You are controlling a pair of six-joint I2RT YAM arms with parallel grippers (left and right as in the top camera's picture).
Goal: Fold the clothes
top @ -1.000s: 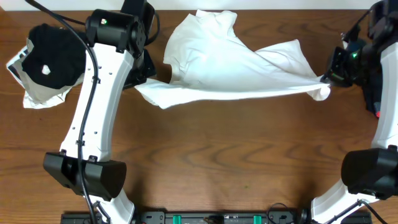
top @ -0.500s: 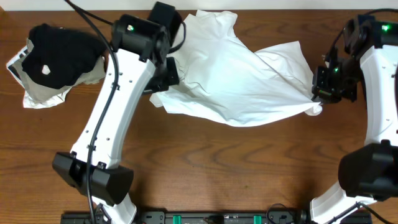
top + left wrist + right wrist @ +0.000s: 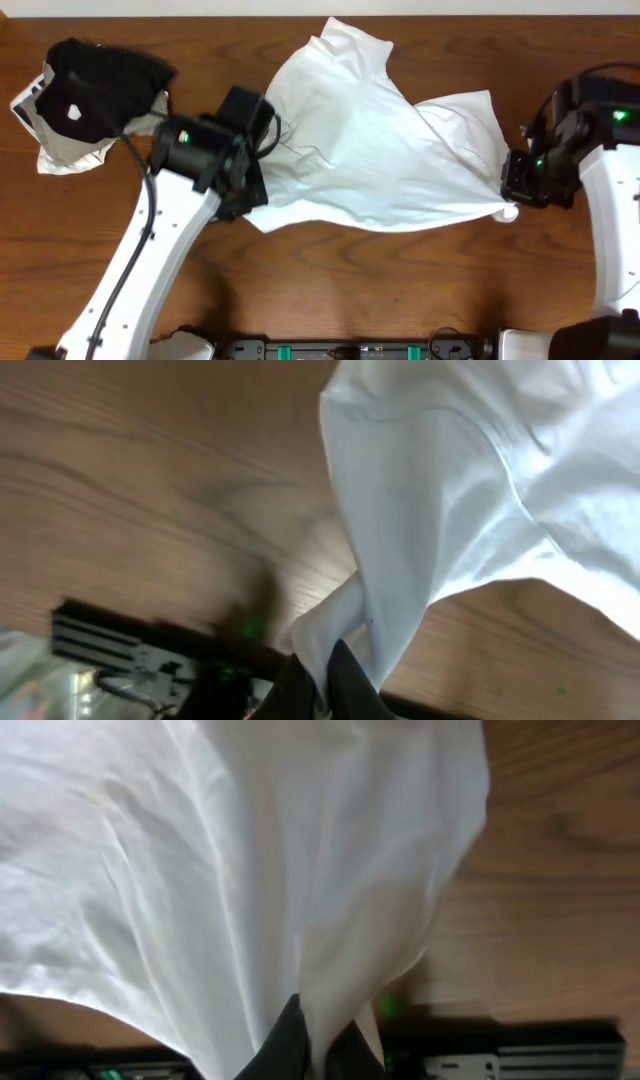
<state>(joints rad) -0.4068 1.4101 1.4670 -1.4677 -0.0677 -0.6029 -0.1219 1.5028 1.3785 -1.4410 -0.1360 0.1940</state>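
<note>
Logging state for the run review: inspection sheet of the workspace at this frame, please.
Surface: wooden table, no spills seen.
Job's things: white T-shirt, crumpled and unfolded, stretched between the two arms; print not visible.
Clutter: black garment with a white spot lying on a pale cloth, far left corner, apart from the shirt.
Claws: left claw shut on one shirt edge; right claw shut on the opposite edge.
Cables: black cable along the left arm, no snag on cloth seen.
Surroundings: black rail with green parts at the near table edge.
</note>
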